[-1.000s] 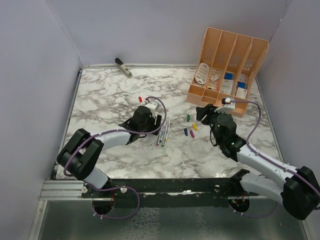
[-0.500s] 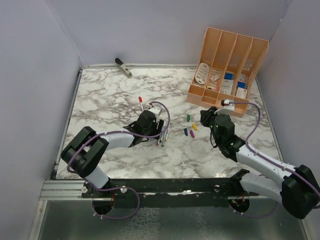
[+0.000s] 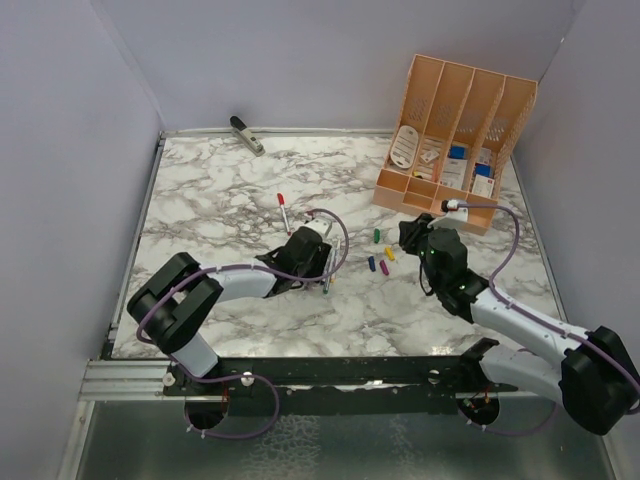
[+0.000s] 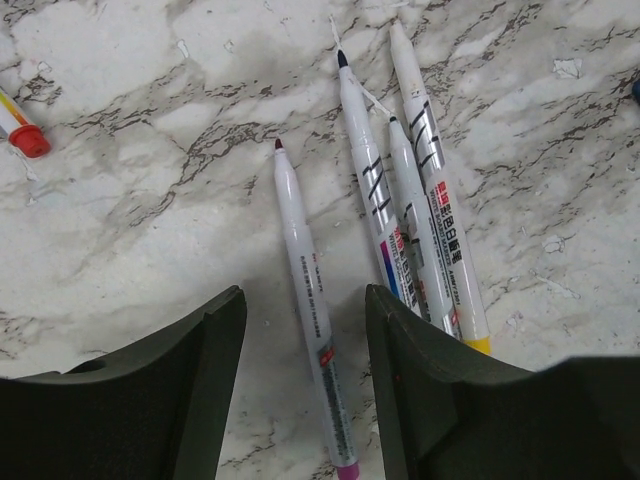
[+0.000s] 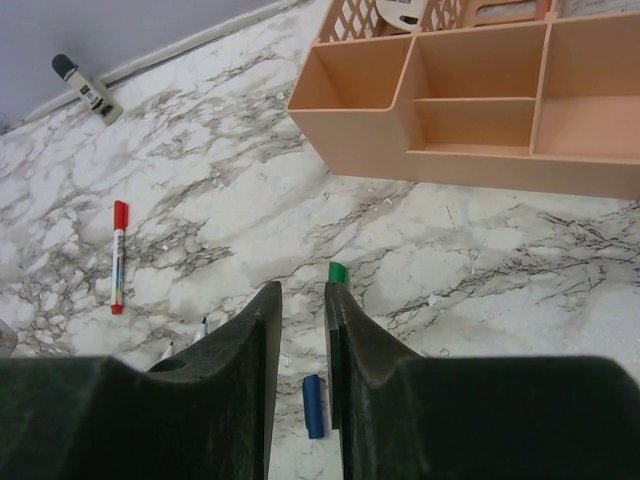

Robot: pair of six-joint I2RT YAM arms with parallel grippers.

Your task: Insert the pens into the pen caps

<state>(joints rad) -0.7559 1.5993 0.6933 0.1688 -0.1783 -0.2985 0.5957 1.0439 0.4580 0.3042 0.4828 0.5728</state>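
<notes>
Several uncapped white pens lie side by side on the marble. One pen with a magenta end [image 4: 308,300] runs lengthwise between the fingers of my left gripper [image 4: 303,296], which is open and just above it, not touching. Three more pens [image 4: 410,230] lie right of it. A red-capped pen [image 3: 283,210] rests apart, seen too as the red-capped pen [image 5: 118,255]. My right gripper [image 5: 303,292] hovers over the pen caps with only a narrow gap and nothing in it. The blue cap [image 5: 314,405] shows through the gap, and the green cap [image 5: 337,271] peeks past the right fingertip. Yellow cap [image 3: 390,254] and magenta cap [image 3: 384,268] lie nearby.
An orange desk organizer [image 3: 455,130] holding small items stands at the back right, close behind the right gripper. A grey clip-like tool [image 3: 246,134] lies at the back wall. Walls enclose the marble table [image 3: 220,190] on three sides.
My left gripper has moved slightly toward the near edge, onto the pen group, its jaws narrowing a little. My right gripper's jaws have closed to a narrow gap.
</notes>
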